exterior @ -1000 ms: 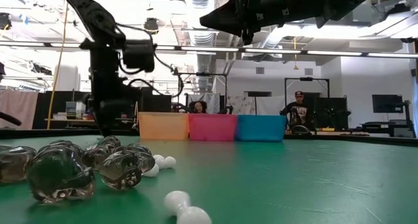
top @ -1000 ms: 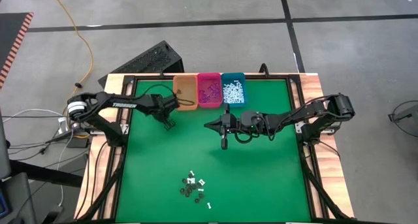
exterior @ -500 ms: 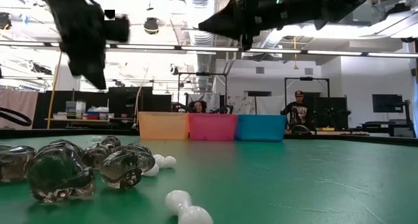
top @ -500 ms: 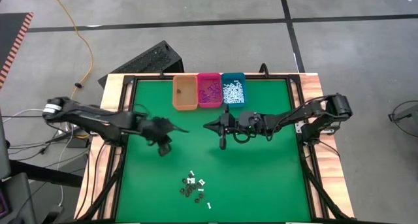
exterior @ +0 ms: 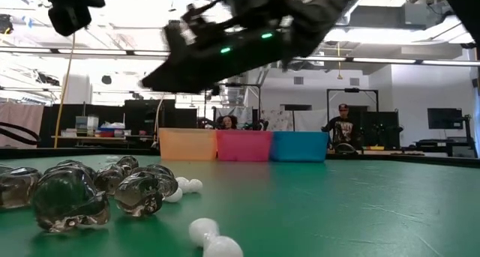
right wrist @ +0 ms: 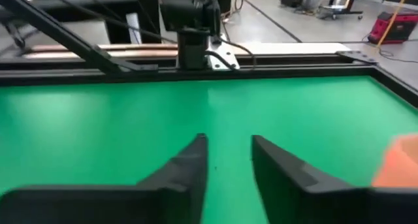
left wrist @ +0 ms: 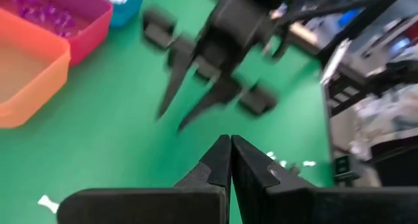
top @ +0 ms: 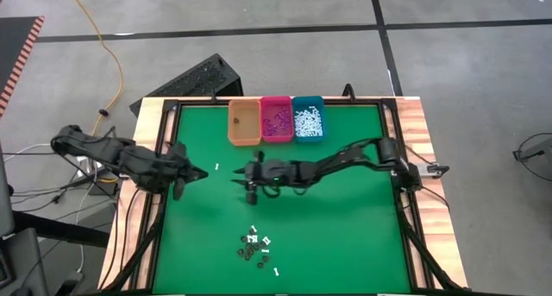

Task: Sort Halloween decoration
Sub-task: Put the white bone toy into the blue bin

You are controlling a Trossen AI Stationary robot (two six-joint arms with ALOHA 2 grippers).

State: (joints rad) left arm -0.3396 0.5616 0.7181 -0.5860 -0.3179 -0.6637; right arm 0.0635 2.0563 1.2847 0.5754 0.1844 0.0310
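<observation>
right gripper point(top: 245, 185) is out over mid-table, arm stretched across from the right edge, fingers apart with nothing between them; the wrist view shows only bare green mat point(right wrist: 98, 119) in the gap. left gripper point(top: 178, 190) sits near the table's left edge, fingers point(left wrist: 219, 162) pressed together, empty.

decorations: main pile point(top: 256, 247) lies on the mat near the front edge, a mix of white sticks and dark bits, with one white stick point(top: 276, 271) just apart toward the front. another single white piece point(top: 217, 166) lies on the mat between the two grippers. low view shows the dark pieces point(exterior: 71, 193) as glossy translucent lumps, with white dumbbell-shaped sticks point(exterior: 210, 238) beside them.

three bins in a row at the back edge, touching: orange bin point(top: 244, 123) looks empty or nearly so, can't tell for sure; pink bin point(top: 276, 121) holds purple bits; teal bin point(top: 308, 121) holds white sticks.

both grippers well apart from the pile.
</observation>
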